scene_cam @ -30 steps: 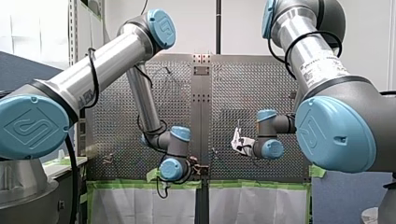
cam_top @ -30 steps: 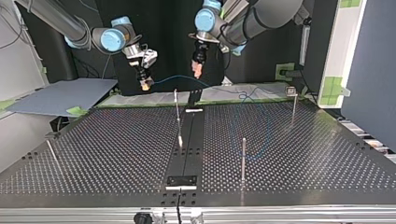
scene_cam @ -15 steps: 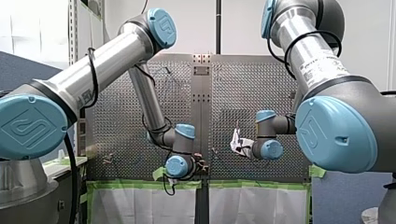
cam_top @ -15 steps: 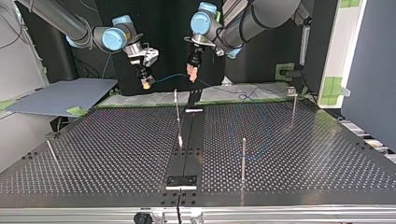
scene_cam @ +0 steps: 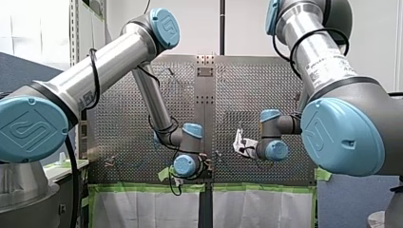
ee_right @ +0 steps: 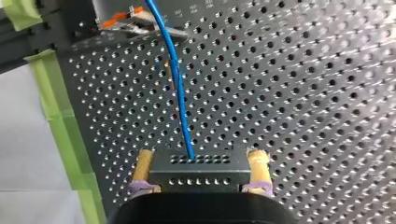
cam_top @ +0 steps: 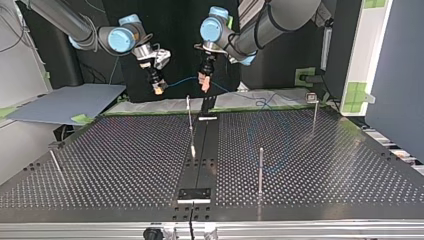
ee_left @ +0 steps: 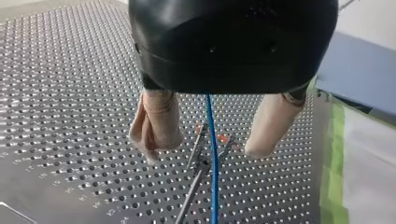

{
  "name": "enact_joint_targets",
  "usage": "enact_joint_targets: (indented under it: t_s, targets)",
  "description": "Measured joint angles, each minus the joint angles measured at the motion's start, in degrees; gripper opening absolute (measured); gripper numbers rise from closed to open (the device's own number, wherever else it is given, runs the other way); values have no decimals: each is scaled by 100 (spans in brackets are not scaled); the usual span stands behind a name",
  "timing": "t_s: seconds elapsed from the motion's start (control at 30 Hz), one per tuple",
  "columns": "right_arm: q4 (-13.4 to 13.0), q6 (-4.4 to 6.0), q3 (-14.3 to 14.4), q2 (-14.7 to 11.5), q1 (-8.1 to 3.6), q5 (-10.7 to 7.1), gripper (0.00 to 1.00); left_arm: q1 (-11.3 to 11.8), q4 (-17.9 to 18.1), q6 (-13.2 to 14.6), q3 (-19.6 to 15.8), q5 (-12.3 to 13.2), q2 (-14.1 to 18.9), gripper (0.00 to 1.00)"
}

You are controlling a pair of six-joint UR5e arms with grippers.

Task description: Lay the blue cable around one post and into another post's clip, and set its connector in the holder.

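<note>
**Top view.** The left gripper (cam_top: pixel 204 86) hangs above and behind the post (cam_top: pixel 189 120), slightly to its right. The right gripper (cam_top: pixel 159 90) hangs at a like height to the post's left. The cable (cam_top: pixel 181 80) spans the gap between the two grippers and passes over the post's top. To the post's right it drops to the table (cam_top: pixel 125 150) and lies there in a loose loop.

**Front view.** The two wrists face one another low over the table. The fingers and the post are too small to read here.

**Left wrist view.** The beige fingers (ee_left: pixel 156 123) stand wide apart. The cable runs down the middle of the gap and touches neither finger. The post lies directly under the gripper, with orange clip parts at its head just beside the cable.

**Right wrist view.** The yellow pads (ee_right: pixel 258 163) bracket a black perforated block (ee_right: pixel 198 170). The cable ends at the block's far edge and is held fast there. Whether the block is the connector cannot be told. From the block the cable runs ahead towards the post.
</note>
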Motion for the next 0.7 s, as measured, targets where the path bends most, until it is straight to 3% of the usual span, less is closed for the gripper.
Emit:
enact_joint_targets:
  t_s: [0.23,0.27,0.3,0.33,0.37,0.4,0.47,0.7]
  targets:
    - [24,170,109,-319,0,27,19,31,88,32,135,-4,0,100]
    - [29,186,114,-363,-2,28,19,27,124,33,146,1,-1,87]
    - [35,194,119,-387,-5,33,19,21,161,36,151,4,-1,87]
    - [40,200,125,-402,-11,46,19,12,198,39,154,4,-2,62]
    - [46,204,128,-416,-21,77,19,-1,242,42,157,0,-1,43]
    - [50,204,131,-423,-28,109,19,-8,265,43,158,-9,-1,43]
    - [55,195,139,-432,-41,202,19,-19,293,38,159,-61,0,13]
    - [61,75,157,-420,-61,538,19,-27,305,83,159,-145,-1,13]
